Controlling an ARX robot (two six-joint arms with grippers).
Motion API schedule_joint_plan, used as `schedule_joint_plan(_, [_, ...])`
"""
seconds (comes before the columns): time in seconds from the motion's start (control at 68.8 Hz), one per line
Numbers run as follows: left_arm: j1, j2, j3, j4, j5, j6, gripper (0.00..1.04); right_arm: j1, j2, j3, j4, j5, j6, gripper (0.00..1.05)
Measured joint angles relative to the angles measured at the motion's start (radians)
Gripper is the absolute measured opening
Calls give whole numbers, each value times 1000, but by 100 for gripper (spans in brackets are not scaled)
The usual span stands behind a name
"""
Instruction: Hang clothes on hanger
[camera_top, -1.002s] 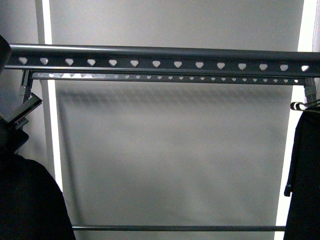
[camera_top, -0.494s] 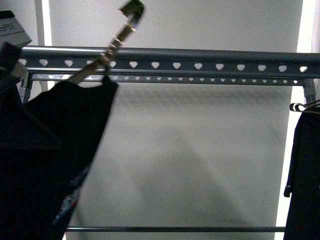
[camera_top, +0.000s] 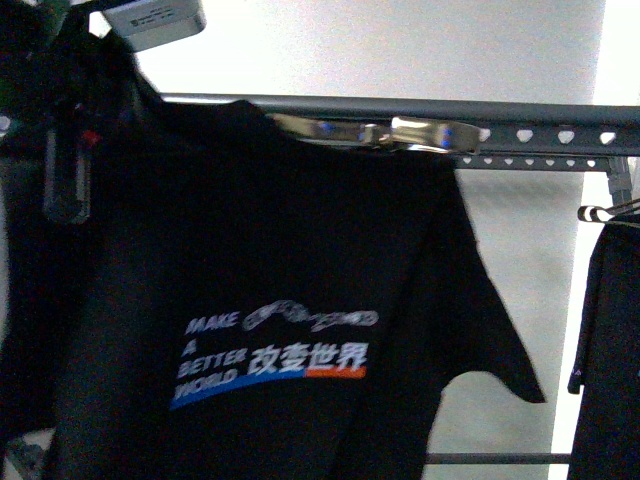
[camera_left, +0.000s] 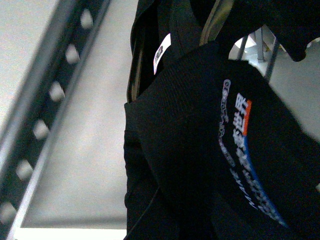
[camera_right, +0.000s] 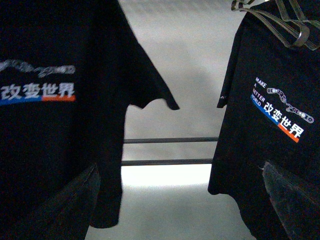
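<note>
Black short-sleeved T-shirt (camera_top: 300, 240): white slogan lettering and white Chinese characters across the chest, white robot-arm outline above, underline part blue, part orange. Dark grey metal rack bar (camera_top: 545, 128): pierced with a row of pale heart-shaped holes. Shiny silver hanger clip (camera_top: 425, 133), flecked with blue glints. Second black T-shirt (camera_right: 250, 150): same white print, same blue-and-orange stripe. Small white neck label (camera_left: 161, 50) with dark marks. Pale grey wall (camera_top: 400, 40) behind, bright white strip along one edge.

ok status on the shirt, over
Left fingers not seen, grip unclear; right fingers apart, empty. Shirt up in front of rack bar, not clearly hooked on. Another shirt hangs far right, apart.
</note>
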Motion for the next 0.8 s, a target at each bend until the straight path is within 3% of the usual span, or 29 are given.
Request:
schedule_joint_plan(0.145, [-43,74,123,2,175,243,4,0,0,0,0,-1,0,97])
schedule_joint_plan(0.247, [-57,125,190,40,224,298,4,0,0,0,0,0,0,97])
schedule_joint_plan(0.436, [-62,146,178,229,287,371,4,0,0,0,0,0,0,97])
schedule_joint_plan(0.755, [-64,146,175,250,293,397,4,0,0,0,0,0,0,97])
schedule_joint_plan(0.799, [-64,146,175,250,294,397,4,-33,21,14,-34,-114,31,97])
